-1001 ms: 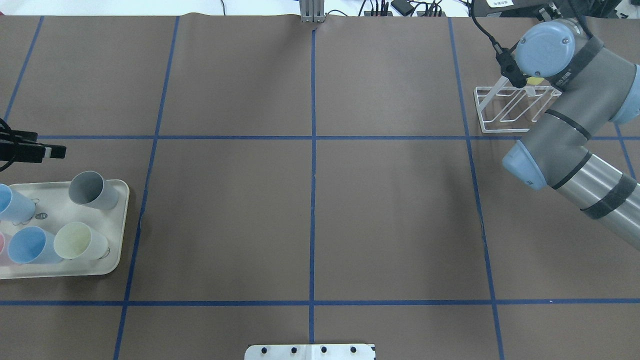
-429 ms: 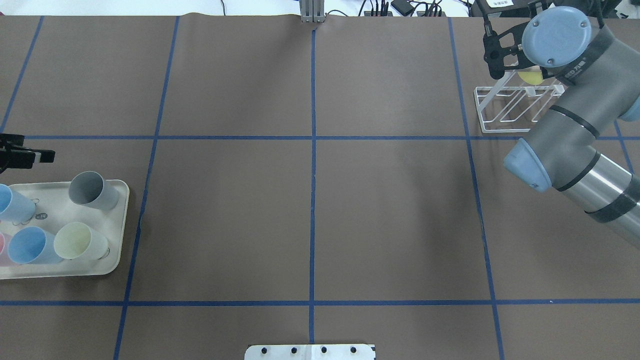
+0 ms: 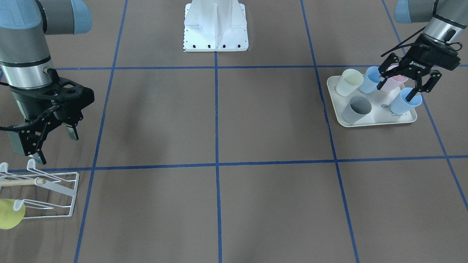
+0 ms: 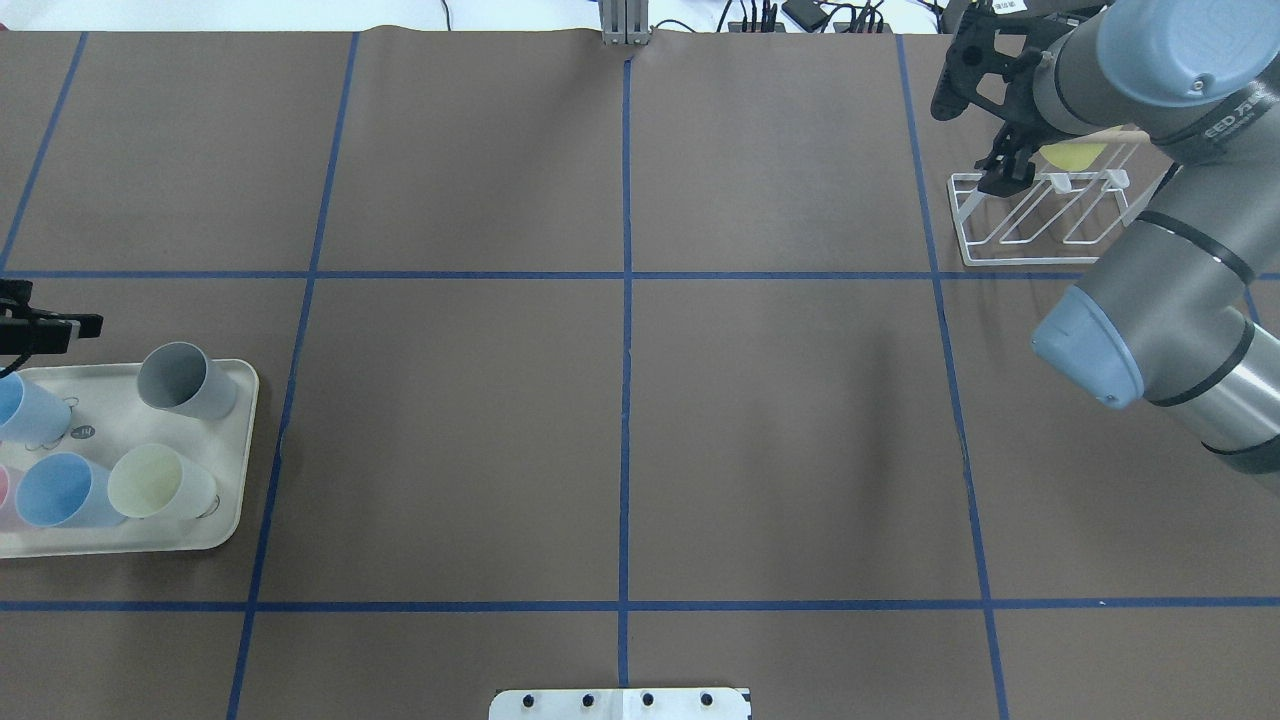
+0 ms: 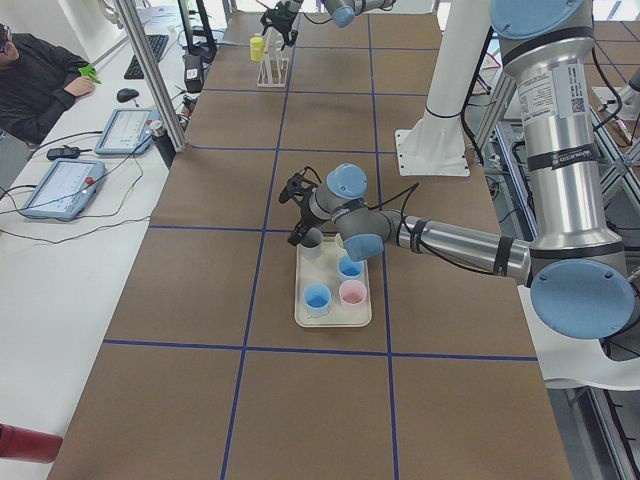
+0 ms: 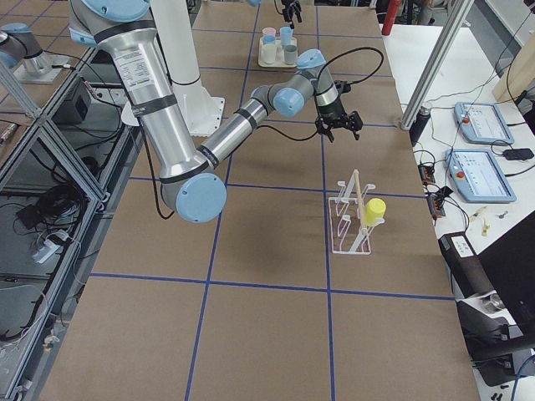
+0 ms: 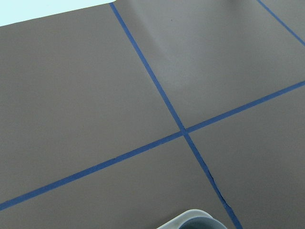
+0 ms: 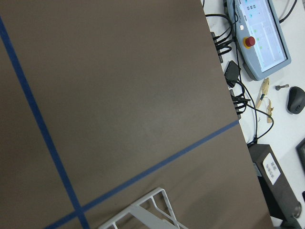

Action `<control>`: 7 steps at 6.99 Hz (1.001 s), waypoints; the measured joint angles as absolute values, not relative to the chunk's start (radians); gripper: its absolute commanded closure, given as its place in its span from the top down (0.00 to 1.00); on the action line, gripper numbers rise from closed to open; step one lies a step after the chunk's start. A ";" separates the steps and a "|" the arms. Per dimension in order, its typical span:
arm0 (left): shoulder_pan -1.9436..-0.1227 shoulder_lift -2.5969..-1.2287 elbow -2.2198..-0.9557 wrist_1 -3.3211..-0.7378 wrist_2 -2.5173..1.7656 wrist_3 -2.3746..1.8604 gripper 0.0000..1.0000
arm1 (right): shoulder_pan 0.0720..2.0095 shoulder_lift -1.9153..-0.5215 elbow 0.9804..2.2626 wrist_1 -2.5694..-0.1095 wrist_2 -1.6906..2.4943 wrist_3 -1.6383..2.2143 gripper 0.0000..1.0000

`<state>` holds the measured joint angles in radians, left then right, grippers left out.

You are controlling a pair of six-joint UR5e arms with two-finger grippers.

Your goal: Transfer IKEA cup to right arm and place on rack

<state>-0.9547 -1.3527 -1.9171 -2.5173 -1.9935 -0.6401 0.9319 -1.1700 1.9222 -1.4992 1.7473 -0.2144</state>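
Observation:
A yellow IKEA cup (image 3: 9, 213) hangs on the outer side of the white wire rack (image 3: 47, 193), also seen as the cup (image 4: 1072, 155) on the rack (image 4: 1040, 220) and the cup (image 6: 374, 209). My right gripper (image 3: 56, 146) hovers open and empty just above the rack's near end, apart from the cup; it shows again as the right gripper (image 4: 975, 140). My left gripper (image 3: 396, 89) is open above the cups on the tray, holding nothing; only its edge shows as the left gripper (image 4: 40, 330).
A cream tray (image 3: 365, 123) holds several cups: pale yellow (image 3: 349, 82), grey (image 3: 358, 107), pink (image 3: 398, 77) and two blue, one of them (image 3: 406, 102) under a left finger. The robot base (image 3: 215, 25) stands mid-table. A person (image 5: 40, 80) sits at the side bench.
The right gripper has pulled up and away from the rack, with the yellow cup left hanging there. The left gripper has slid back toward the tray's end.

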 measured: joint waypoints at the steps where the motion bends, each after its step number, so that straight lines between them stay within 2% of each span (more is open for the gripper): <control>1: -0.914 -1.354 -1.911 -2.517 -1.959 -0.665 1.00 | 0.931 -1.170 1.939 -1.474 1.829 -0.096 0.99; 3: -0.847 -1.358 -1.883 -2.518 -1.900 -0.691 1.00 | 0.924 -1.170 1.946 -1.414 1.943 0.078 0.99; 4: -0.826 -1.361 -1.866 -2.519 -1.880 -0.695 0.96 | 0.917 -1.170 1.947 -1.401 1.960 0.107 0.99; 7: -0.771 -1.368 -1.842 -2.520 -1.839 -0.709 0.52 | 0.906 -1.168 1.949 -1.395 1.969 0.135 0.99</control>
<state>-0.7714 -1.3677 -1.8415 -2.5202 -1.8392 -0.7089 0.9059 -1.1683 1.9488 -1.3946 1.9693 0.1348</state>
